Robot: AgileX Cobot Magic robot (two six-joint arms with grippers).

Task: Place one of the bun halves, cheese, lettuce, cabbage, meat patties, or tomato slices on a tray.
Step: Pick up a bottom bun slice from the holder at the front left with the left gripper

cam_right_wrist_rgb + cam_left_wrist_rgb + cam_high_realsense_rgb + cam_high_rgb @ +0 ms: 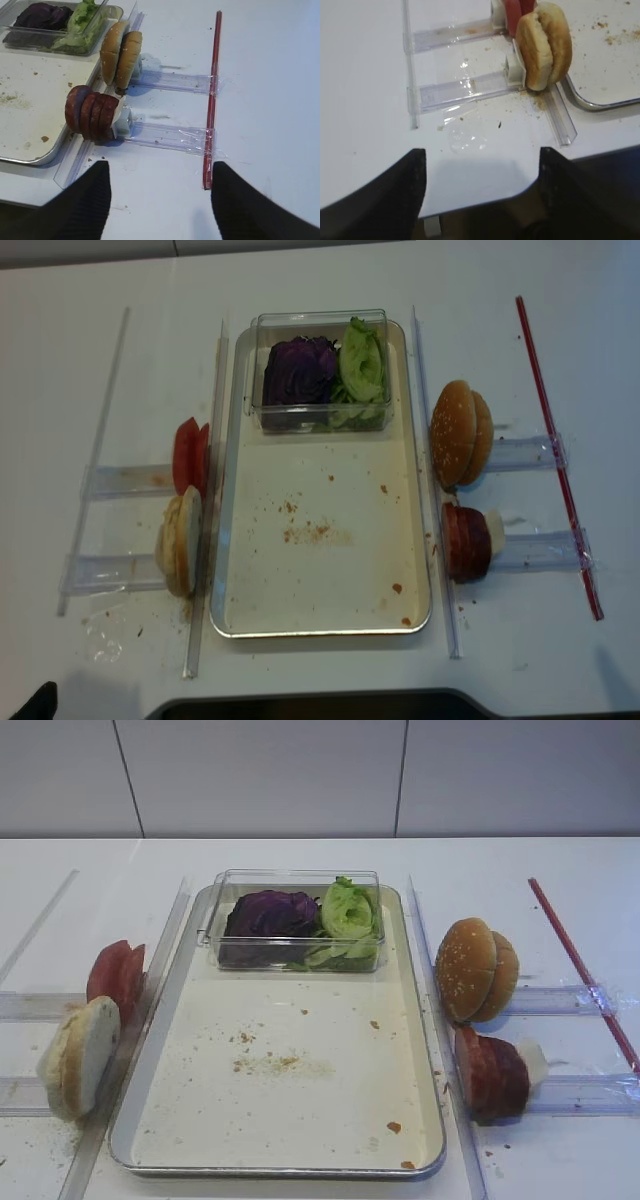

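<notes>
Left gripper point(482, 165) jaws apart, empty; bun halves point(543, 46) ahead-right, upright on edge at tray's point(600, 102) left rim. Right gripper point(160, 185) apparently apart, farther.

Bun halves point(545, 46) upright (beside tray point(600, 102)).

We record a white table point(560, 870), lit evenly, with a pale grey panelled wall point(260, 775) with dark vertical seams behind it.

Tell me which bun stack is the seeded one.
The sesame-seeded buns stand right of the tray, above the meat patties. The pale bun halves on the left have no seeds.
</notes>
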